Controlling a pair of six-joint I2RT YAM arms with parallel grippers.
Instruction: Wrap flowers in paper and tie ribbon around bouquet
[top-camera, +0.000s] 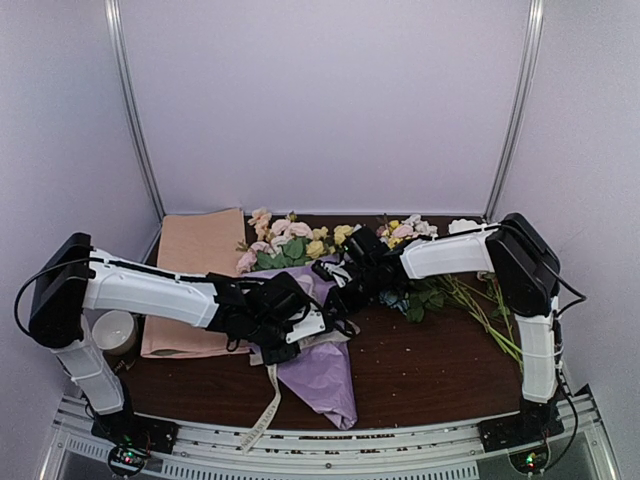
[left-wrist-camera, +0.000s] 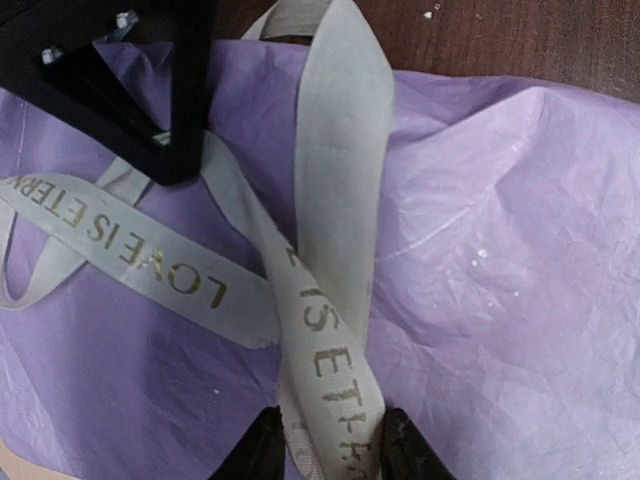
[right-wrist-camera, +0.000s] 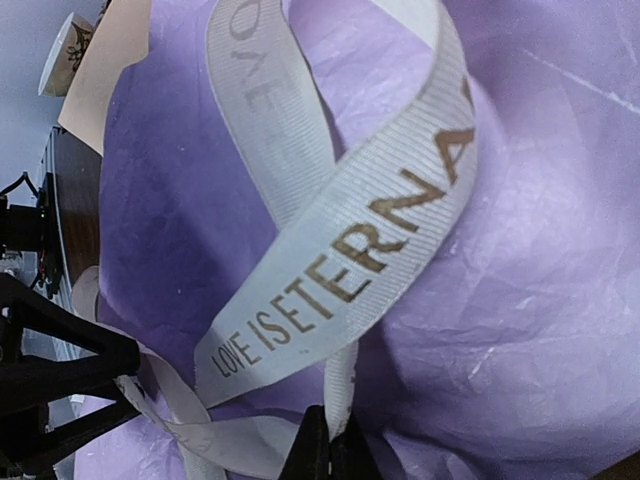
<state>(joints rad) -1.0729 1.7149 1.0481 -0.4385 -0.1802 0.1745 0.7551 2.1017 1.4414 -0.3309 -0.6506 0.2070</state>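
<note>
Left pincer (left-wrist-camera: 328, 445) astride ribbon (left-wrist-camera: 340, 180), bouquet (top-camera: 325, 385) tip nearward

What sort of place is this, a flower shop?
Probably a robot test booth, not a shop: bare white walls, two arms bolted to a table, flowers wrapped in purple paper.

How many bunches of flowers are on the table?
2. The flowers in the purple paper cone lie at the centre back; a loose bunch lies at the right, partly hidden by the right arm. Others may be hidden under the arms.
</note>
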